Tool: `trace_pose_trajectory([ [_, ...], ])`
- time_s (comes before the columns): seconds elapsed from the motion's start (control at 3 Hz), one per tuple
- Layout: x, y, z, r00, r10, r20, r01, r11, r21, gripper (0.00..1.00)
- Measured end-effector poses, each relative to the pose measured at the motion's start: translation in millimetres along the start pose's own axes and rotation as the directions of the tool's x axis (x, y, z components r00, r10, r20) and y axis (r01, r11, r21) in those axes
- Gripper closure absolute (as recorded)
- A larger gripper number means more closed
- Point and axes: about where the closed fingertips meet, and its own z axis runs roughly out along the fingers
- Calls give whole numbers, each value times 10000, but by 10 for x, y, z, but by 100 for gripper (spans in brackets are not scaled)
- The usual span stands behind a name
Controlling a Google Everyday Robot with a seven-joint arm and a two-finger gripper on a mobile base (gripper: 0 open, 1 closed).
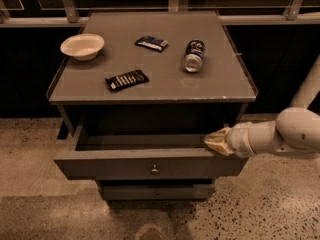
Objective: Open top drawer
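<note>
The top drawer (110, 167) is a wide grey panel with a small round metal knob (154, 169) at its centre. It stands pulled partly out from under the grey cabinet top (220, 81), and its dark inside shows. My gripper (215, 142), with yellowish tips on a white arm (285, 134) coming in from the right, rests at the top edge of the drawer front near its right end.
On the cabinet top lie a white bowl (82, 46), a dark snack packet (151, 43), a black bar packet (126, 80) and a can on its side (194, 55). A narrower grey drawer (157, 191) sits below. A white post (305, 91) stands at right; speckled floor lies around.
</note>
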Motion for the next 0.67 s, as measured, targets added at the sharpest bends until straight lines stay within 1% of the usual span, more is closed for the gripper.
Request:
trace_pose_trajectory([
  [0.33,-1,7,-9,10000,-13,-5,13,10000,-75,100],
  [0.67,96,271,-175,9999,-137,-50,133,9969,-774,100],
])
